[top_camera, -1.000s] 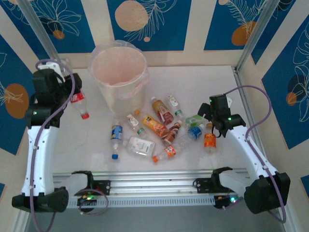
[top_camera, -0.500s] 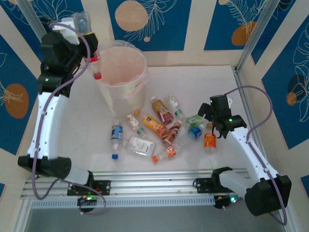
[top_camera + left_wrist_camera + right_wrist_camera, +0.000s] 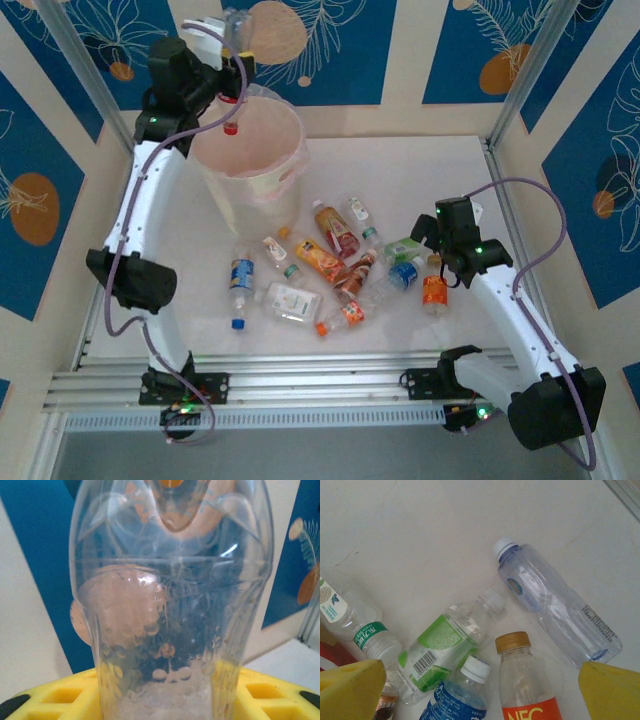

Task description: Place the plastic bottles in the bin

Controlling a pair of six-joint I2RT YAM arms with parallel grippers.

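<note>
Plastic bottles lie scattered on the white surface, at 5 o'clock from the bin. One clear bottle hangs neck-down over the bin's 11 o'clock rim, clamped in the left pincer. Right pincer stands wide apart and empty above the cluster's 3 o'clock edge. Blue panels with orange leaf motifs wall the cell.

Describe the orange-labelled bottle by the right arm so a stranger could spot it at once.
From the bin at the table's back, look to the bottles heaped in front. At the heap's right edge, nearest the right arm, is the orange-labelled bottle. It alone there has a gold cap; its neighbours' caps are white.
</note>
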